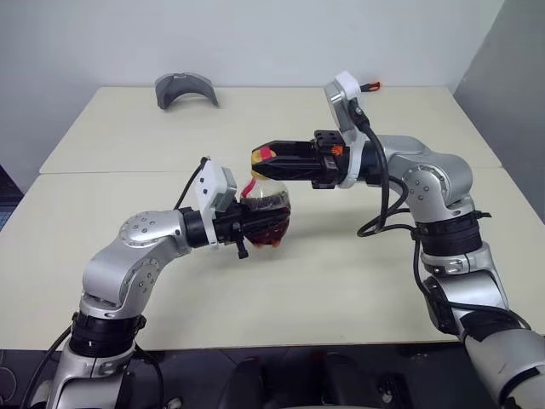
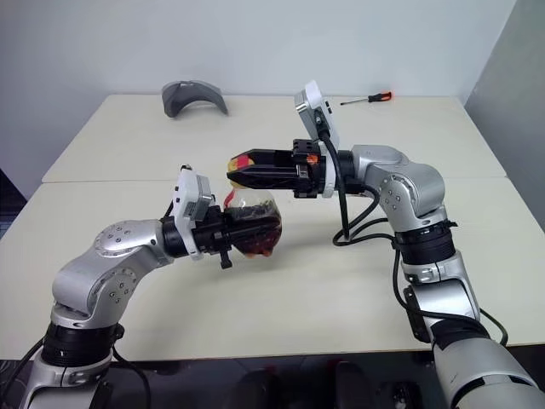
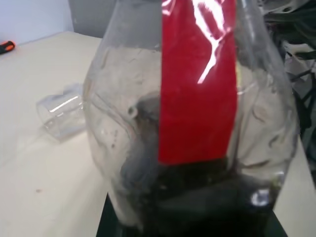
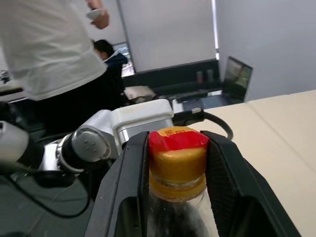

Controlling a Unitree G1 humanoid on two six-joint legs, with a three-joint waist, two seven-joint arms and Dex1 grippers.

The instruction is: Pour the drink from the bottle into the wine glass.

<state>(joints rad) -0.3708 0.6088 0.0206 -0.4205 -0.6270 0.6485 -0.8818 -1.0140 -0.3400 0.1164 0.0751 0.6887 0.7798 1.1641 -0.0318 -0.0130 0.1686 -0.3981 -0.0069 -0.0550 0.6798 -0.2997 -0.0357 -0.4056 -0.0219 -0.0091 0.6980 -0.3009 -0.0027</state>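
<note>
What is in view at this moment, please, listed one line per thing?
bottle: one, clear with red label, held above the table between both arms
drink: dark brown, inside the bottle
cap: one, yellow, on the bottle
wine glass: one, clear, on the table
screwdriver: one, orange-handled, far right of table
grey curved object: one, far left of table
table: beige
people: two, one in white top, one in dark clothing, background
left gripper: jaws shut on bottle
right gripper: jaws on cap

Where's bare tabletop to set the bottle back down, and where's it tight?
Free: the near table in front of both arms, and the stretch between the left arm and the grey curved object. Tight: mid-table, where the left gripper holds the bottle and the right gripper clamps its yellow cap.
</note>
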